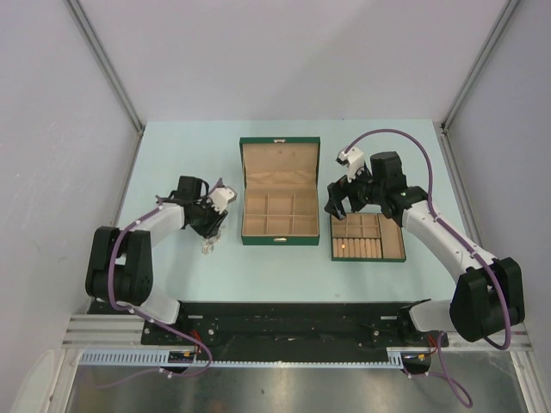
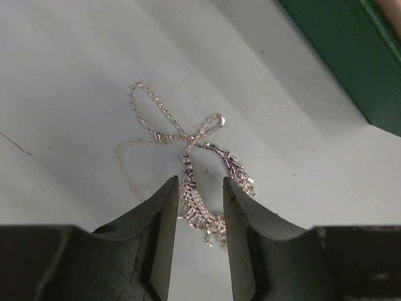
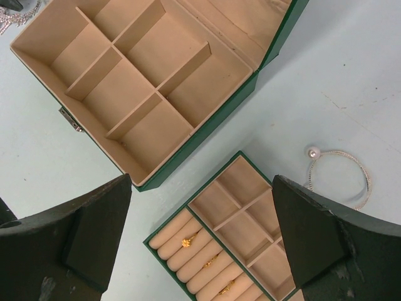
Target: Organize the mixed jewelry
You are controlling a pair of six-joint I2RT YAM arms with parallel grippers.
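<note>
Long fine silvery chain necklace (image 2: pixel 197 204): loose on the table (image 2: pixel 62 63), its beaded cluster between the part-spread fingers of my left claw (image 2: pixel 200 185), unpinched. Closing here could catch one strand and tangle the rest. Green tan-lined box (image 3: pixel 200 135): compartments bare; flat green tray (image 3: pixel 193 197): small gold pieces (image 3: pixel 188 241) on its rolls; my right claw (image 3: pixel 202 182) hangs spread wide above both.

We see a glinting silvery metal necklace (image 2: pixel 188 157) on a smooth matt table (image 2: pixel 62 63). The green box (image 3: pixel 207 133) has matt, cloth-like tan lining; the left gripper (image 2: pixel 200 185) looks matt black.
</note>
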